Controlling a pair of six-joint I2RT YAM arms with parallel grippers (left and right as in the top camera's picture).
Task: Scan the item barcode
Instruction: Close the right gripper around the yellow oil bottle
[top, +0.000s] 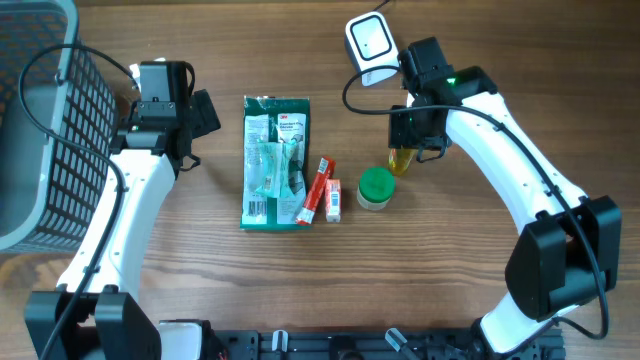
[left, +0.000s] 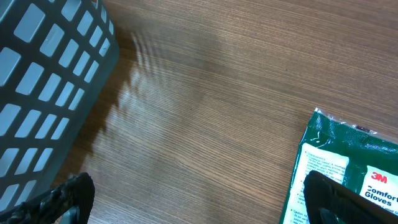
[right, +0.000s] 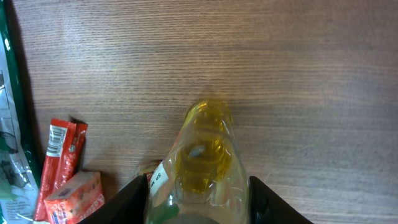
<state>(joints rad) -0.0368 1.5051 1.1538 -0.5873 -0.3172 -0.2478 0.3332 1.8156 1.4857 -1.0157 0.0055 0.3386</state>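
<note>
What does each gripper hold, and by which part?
Left gripper: nothing. Right gripper flanks the body of the yellow bottle; a firm hold cannot be told.

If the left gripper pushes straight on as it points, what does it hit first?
Probably the bare table, between the basket and the gloves pack; depth is hard to judge.

This is looking like a mock shop checkout: a retail glove pack (top: 275, 160) is lying on a wooden worktop (top: 420, 280), a grey shopping basket (top: 40, 130) is standing well to its left, a white barcode scanner (top: 370, 45) is sitting off to its right, and red packets (top: 318, 190) are lying just beside it.
</note>
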